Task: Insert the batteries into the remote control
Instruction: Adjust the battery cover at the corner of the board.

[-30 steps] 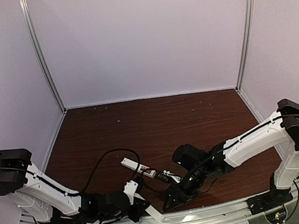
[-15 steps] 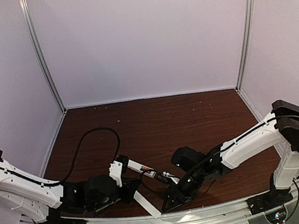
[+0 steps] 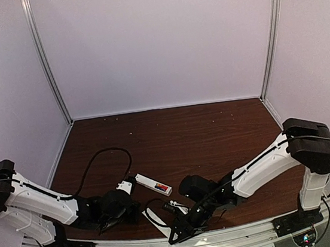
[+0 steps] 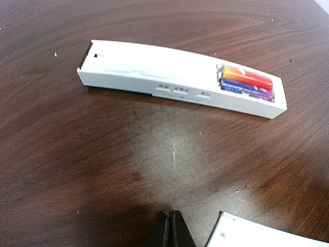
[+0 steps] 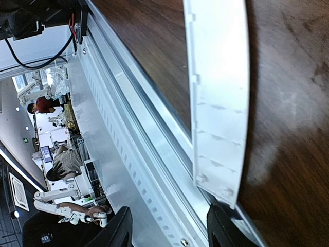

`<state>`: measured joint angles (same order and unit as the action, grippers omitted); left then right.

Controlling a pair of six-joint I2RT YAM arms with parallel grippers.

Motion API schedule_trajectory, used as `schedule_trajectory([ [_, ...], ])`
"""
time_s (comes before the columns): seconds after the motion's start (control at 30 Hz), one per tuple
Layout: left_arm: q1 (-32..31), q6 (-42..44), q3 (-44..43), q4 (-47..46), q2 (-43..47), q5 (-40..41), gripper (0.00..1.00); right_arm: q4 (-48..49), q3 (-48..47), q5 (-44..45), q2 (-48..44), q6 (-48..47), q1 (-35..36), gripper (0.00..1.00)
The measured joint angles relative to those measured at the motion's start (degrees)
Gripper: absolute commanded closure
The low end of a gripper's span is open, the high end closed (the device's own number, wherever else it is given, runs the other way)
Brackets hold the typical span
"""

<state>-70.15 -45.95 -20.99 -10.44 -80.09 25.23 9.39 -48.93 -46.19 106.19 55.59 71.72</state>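
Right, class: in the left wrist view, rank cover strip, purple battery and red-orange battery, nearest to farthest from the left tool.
1. cover strip, just right of the left tool.
2. purple battery, on the near side inside the remote.
3. red-orange battery, on the far side.

You see only the pinched tips of the left gripper (image 4: 170, 234) at the bottom edge of its wrist view, and that edge cuts off the cover strip (image 4: 267, 234) too. From above, the batteries (image 3: 161, 186) in the remote control (image 3: 153, 183) are a mere red speck, and the right gripper (image 3: 177, 233) hides part of the strip there.
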Motion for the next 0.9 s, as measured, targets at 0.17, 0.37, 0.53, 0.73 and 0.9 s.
schedule_trajectory([
  [0.17, 0.48, 0.61, -0.04, -4.72, -3.43, -3.04, 1.00, 3.34, -0.39, 0.26, 1.40, 2.36, 0.59, 0.48],
  [0.37, 0.63, 0.63, 0.92, -9.38, -4.35, -7.41, 1.00, 6.03, -0.22, 2.23, 1.84, 5.31, 0.63, 0.47],
  [0.53, 1.22, 0.66, 2.03, -10.14, -3.21, -9.33, 1.00, 5.16, -0.50, 3.37, 1.60, 5.22, 0.79, 0.47],
  [0.73, 1.38, 0.59, 3.23, -7.54, 0.00, -10.32, 1.00, -2.71, -0.85, 7.34, -1.55, 2.29, -1.68, 0.46],
  [0.9, 1.09, 0.00, 4.15, -4.35, 3.30, -11.87, 1.00, -7.23, -1.51, 11.96, -3.13, -0.37, -5.14, 0.46],
])
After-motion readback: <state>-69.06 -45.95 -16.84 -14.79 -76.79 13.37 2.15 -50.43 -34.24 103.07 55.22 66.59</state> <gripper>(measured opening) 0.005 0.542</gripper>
